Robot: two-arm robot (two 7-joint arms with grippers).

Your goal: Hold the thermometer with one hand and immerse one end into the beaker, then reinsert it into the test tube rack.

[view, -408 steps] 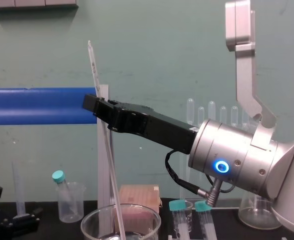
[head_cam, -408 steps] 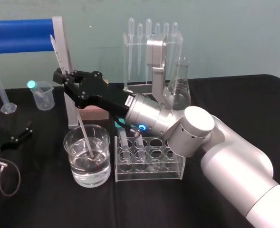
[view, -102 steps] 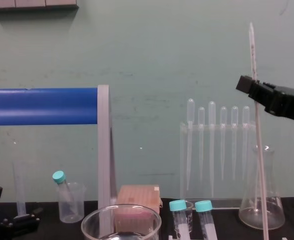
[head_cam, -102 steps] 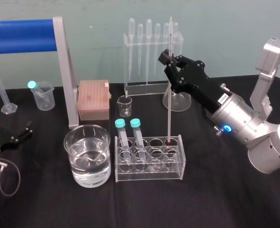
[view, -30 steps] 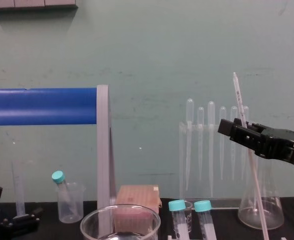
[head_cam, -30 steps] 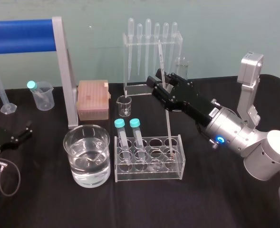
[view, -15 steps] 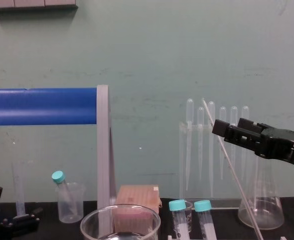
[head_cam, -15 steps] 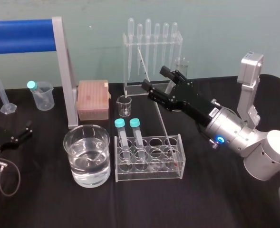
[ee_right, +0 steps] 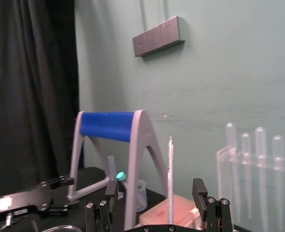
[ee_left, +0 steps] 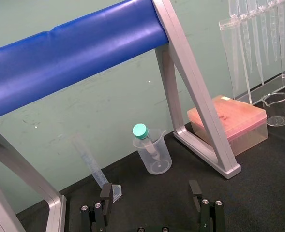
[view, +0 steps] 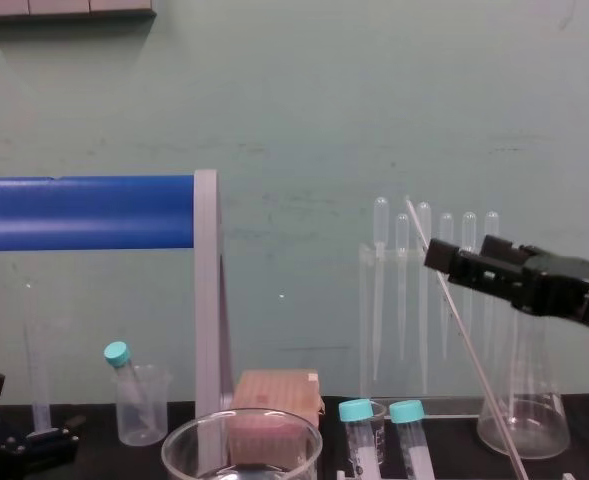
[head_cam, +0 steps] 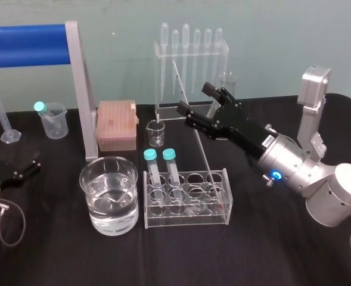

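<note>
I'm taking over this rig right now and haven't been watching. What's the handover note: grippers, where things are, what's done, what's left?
Right gripper: open over the table behind the rack, one finger on each side of the thermometer, not clamping it.
Left gripper: open, parked low at the table's left edge.
Thermometer: lower end in a right-end hole of the test tube rack, rod tilted towards the robot's left.
Beaker: left of the rack, holding clear liquid, nothing in it.
Done: the thermometer is in the rack.
Left: probably just backing the right gripper away without knocking the rod.
</note>
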